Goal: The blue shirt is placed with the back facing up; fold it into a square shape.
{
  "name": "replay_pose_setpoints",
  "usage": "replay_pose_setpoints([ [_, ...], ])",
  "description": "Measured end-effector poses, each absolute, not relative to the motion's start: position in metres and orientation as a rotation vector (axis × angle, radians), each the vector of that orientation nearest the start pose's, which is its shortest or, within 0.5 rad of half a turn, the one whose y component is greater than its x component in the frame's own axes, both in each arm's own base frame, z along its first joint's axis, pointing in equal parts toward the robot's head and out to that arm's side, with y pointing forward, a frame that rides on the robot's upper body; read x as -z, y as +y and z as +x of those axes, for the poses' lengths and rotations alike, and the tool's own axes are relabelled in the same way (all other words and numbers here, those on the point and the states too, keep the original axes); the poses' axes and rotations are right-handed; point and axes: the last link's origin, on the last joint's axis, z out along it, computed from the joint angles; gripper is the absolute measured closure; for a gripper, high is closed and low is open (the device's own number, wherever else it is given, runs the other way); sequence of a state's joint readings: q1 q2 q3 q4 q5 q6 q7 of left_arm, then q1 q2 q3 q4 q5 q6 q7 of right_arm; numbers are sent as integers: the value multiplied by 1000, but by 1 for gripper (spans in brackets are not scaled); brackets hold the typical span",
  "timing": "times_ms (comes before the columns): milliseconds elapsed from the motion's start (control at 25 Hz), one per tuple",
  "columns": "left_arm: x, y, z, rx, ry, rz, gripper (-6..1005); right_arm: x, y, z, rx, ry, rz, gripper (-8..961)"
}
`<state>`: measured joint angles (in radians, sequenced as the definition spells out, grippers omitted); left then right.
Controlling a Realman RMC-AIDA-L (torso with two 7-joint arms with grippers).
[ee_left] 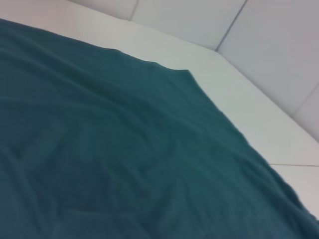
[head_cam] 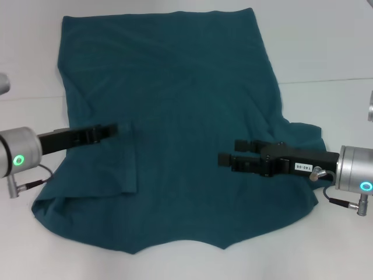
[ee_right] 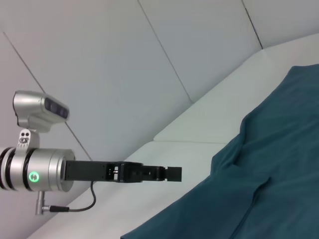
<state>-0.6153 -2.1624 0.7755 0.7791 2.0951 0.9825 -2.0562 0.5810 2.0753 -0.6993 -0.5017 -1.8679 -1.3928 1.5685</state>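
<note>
- The blue shirt lies spread on the white bench, plain side up. Its left sleeve is already folded inward over the body; the right sleeve is still bunched at the edge.
- The left gripper hovers low over the shirt's left side, near the folded sleeve. Whether its jaws are apart or together cannot be told.
- The right gripper is over the shirt's right-centre, jaws apart, holding nothing.
- Judgement: both arms reach inward from opposite sides.
</note>
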Motion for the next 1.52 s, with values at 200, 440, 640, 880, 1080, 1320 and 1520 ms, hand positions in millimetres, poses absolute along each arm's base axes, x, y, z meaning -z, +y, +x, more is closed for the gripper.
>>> replay_pose_setpoints([
  [200,-15,397,-274,610,-1234,-2078,538,11,357,258,-854,1035,-2504,39],
  [440,-30,370,-279,726,-1140,-2150,388,-12,369,265,-815,1147,-2428,39],
  [640,-20,343,-273,783,-981,-2347,212,-42,375,284,-713,1277,-2350,39],
  [880,3,318,-273,815,-747,-2505,53,-72,380,307,-582,1452,-2212,39],
  [1080,16,310,-275,819,-705,-2545,58,-84,379,316,-524,1552,-2112,39],
  [1320,24,304,-277,783,-663,-2590,63,-90,379,330,-423,1621,-2017,39],
  [1520,27,302,-278,749,-655,-2622,66,-89,382,337,-391,1614,-1963,39],
])
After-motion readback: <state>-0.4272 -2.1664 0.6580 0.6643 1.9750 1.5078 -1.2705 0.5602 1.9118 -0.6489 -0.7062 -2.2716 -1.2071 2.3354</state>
